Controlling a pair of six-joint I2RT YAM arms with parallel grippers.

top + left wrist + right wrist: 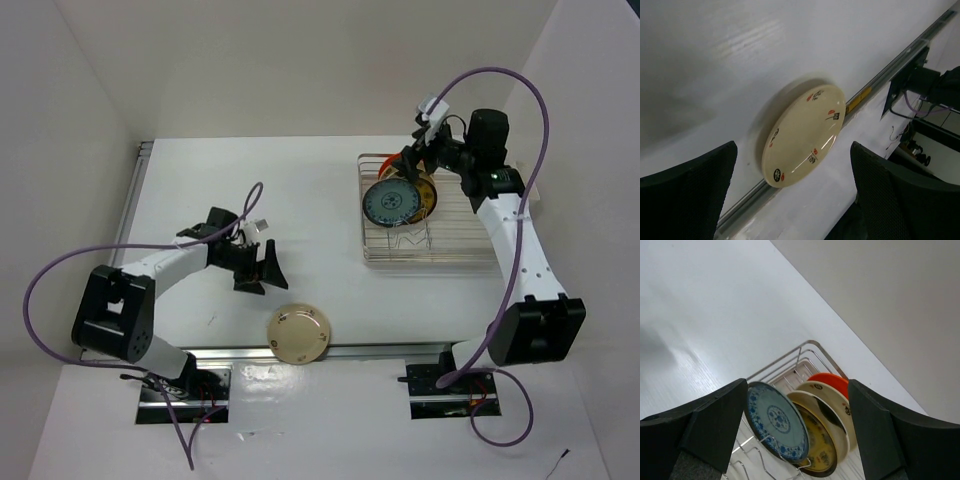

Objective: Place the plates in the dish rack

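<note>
Here the right tool [797, 387] gapes wide over the blue-teal plate [775, 420] in the dish rack [805, 347], the left tool [792, 147] wide, a cream plate [802, 135] ahead.

A white table [290, 210] is seen, enclosed by plain white walls [300, 60] — a metal rail [380, 350] is laid along its near edge, and another rail [131, 200] is fixed down its left side.
</note>
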